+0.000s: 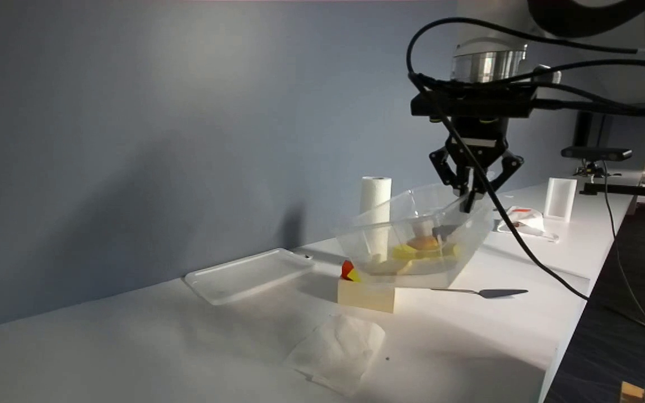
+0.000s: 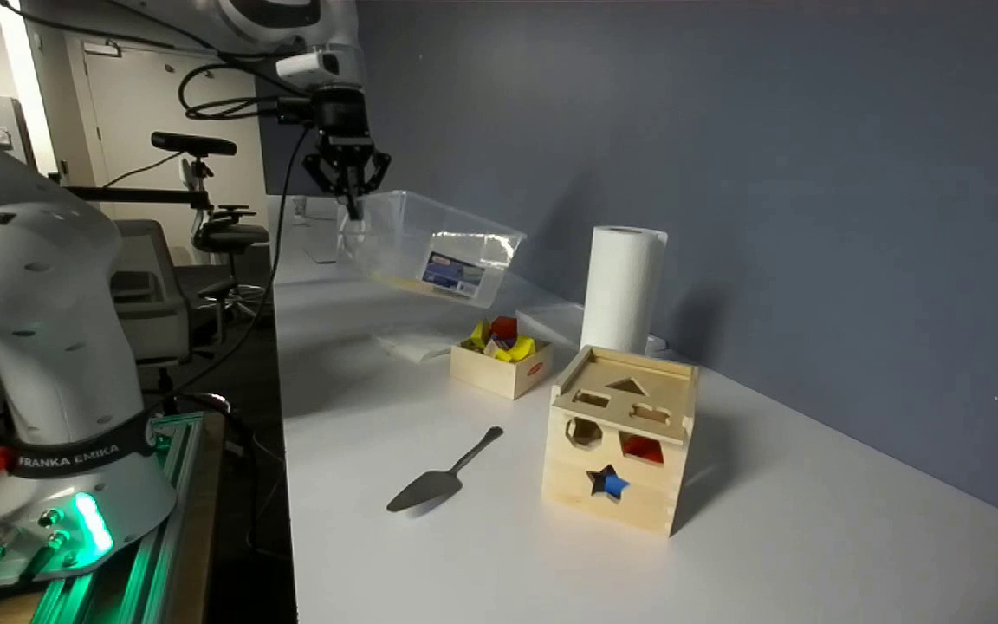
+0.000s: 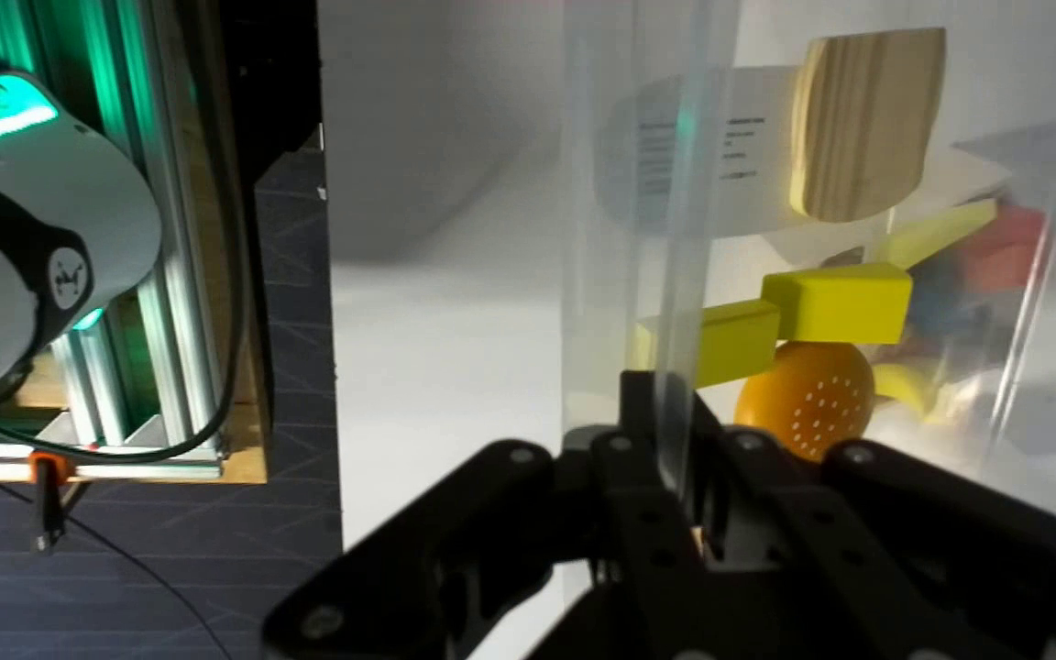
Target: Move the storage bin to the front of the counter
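Hanging tilted above the white counter (image 2: 430, 563), the clear bin (image 2: 404, 238) is gripped by one side.
The claw (image 1: 465, 198) is squeezed nearly together, with only the bin's thin wall between its jaws. Inside the bin are two yellow blocks (image 3: 844, 302) and one orange round thing (image 3: 803, 399) with white dots. On the counter, in both exterior views, stands a paper roll (image 2: 625, 290).

You have: paper towel roll (image 2: 623, 290), upright; wooden shape sorter (image 2: 612, 446); cake server (image 2: 431, 487), flat; small wooden box (image 2: 483, 372), coloured blocks (image 2: 518, 349) inside; white napkin (image 1: 342, 347); clear panel (image 1: 249, 274).
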Motion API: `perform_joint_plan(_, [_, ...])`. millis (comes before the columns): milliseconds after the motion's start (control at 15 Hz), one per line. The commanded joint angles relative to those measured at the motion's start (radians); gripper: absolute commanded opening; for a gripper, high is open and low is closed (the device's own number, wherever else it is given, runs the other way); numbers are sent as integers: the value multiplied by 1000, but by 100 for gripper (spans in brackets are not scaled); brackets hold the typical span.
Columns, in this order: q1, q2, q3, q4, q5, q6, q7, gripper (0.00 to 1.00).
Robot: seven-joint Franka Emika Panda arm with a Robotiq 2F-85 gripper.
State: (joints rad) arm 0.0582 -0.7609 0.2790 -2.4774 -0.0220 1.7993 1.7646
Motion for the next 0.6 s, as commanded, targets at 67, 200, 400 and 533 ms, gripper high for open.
perform_joint_plan(67, [-12, -67, 9, -59, 8, -10, -8, 7])
perform_joint_plan(200, [-12, -68, 9, -61, 8, -10, -8, 7])
perform_joint_plan(400, [-11, -46, 10, -54, 7, -9, -7, 2])
perform_joint_plan(533, [-10, -48, 9, -85, 18, 9, 6, 2])
